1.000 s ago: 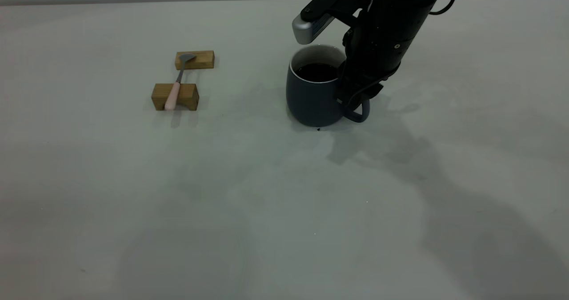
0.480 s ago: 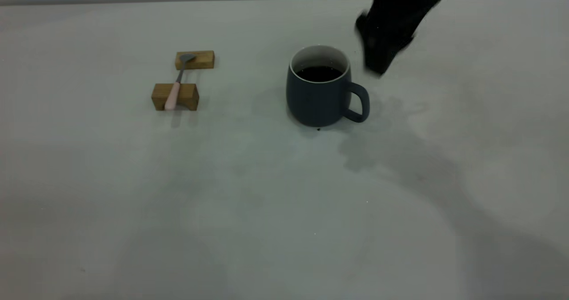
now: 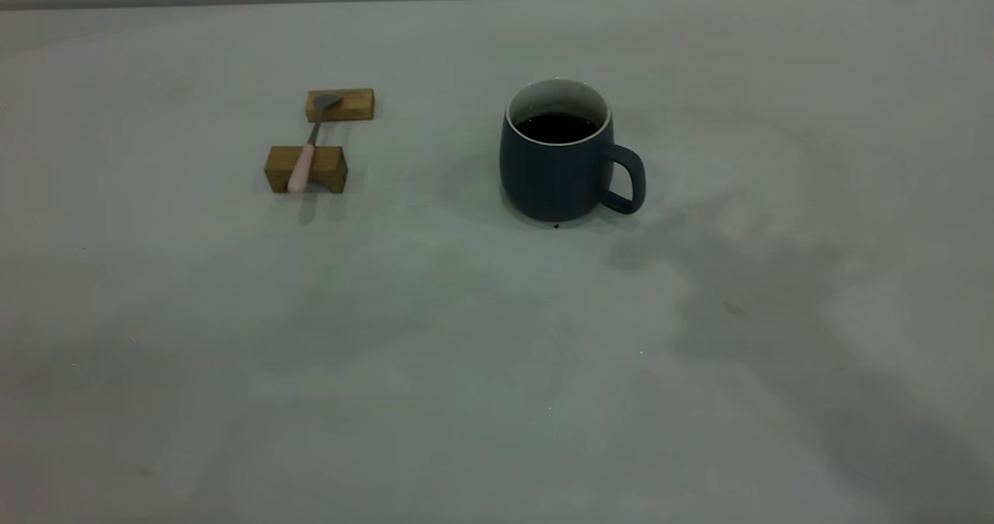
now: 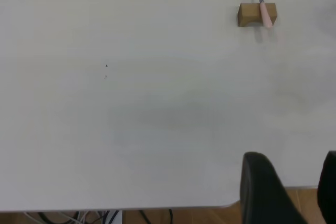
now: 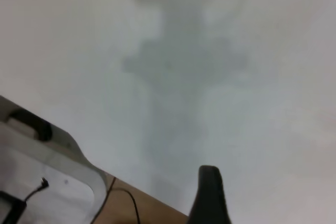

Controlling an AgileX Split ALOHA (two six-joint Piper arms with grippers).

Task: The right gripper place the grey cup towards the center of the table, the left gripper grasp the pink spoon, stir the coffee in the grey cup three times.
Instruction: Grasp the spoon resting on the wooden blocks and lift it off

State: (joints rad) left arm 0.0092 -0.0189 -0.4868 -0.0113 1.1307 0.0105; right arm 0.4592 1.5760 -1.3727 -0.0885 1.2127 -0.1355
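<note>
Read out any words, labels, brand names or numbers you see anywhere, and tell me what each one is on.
None: no readable text in any view.
The grey cup is plain, with no logo or print.
The pink spoon and the two wooden blocks carry no markings.
The table shows only tiny dark specks, not writing.

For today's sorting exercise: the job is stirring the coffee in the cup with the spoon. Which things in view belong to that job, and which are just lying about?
Belong to the job:
grey cup
coffee
pink spoon
left gripper, at the table's near edge
right gripper, off the cup

Just lying about:
two wooden blocks, propping up the spoon
</note>
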